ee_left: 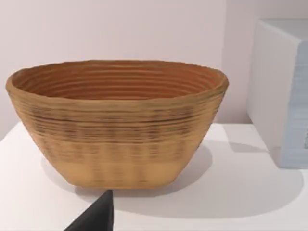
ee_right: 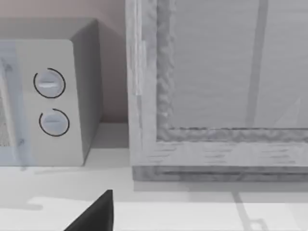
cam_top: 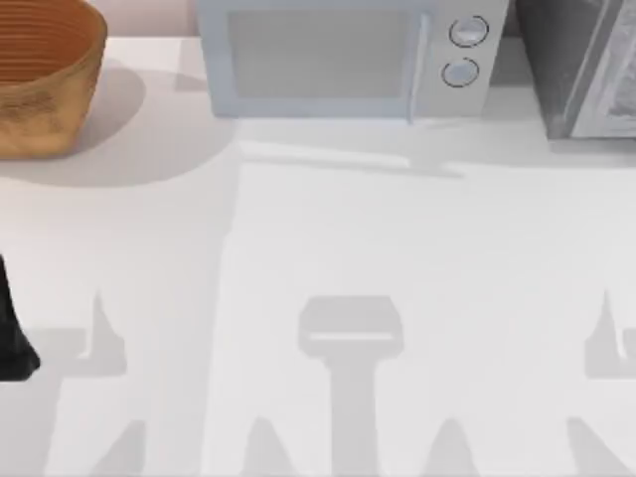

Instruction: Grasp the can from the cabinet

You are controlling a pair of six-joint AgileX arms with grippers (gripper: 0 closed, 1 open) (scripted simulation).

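Note:
The can is hidden. A grey cabinet [cam_top: 581,70] stands at the table's back right corner; the right wrist view faces its front [ee_right: 216,149], a pale frame around a grey panel. A dark part of my right gripper [ee_right: 96,214] sits at the edge of that view, well short of the cabinet. My left arm [cam_top: 12,333] is parked at the table's left edge, and a dark part of my left gripper [ee_left: 96,215] shows in the left wrist view in front of the basket.
A woven brown basket [cam_top: 45,75] [ee_left: 115,120] stands at the back left. A light grey microwave [cam_top: 343,55] [ee_right: 48,101] with two round knobs sits at the back centre, beside the cabinet. The white table [cam_top: 318,258] stretches in front of them.

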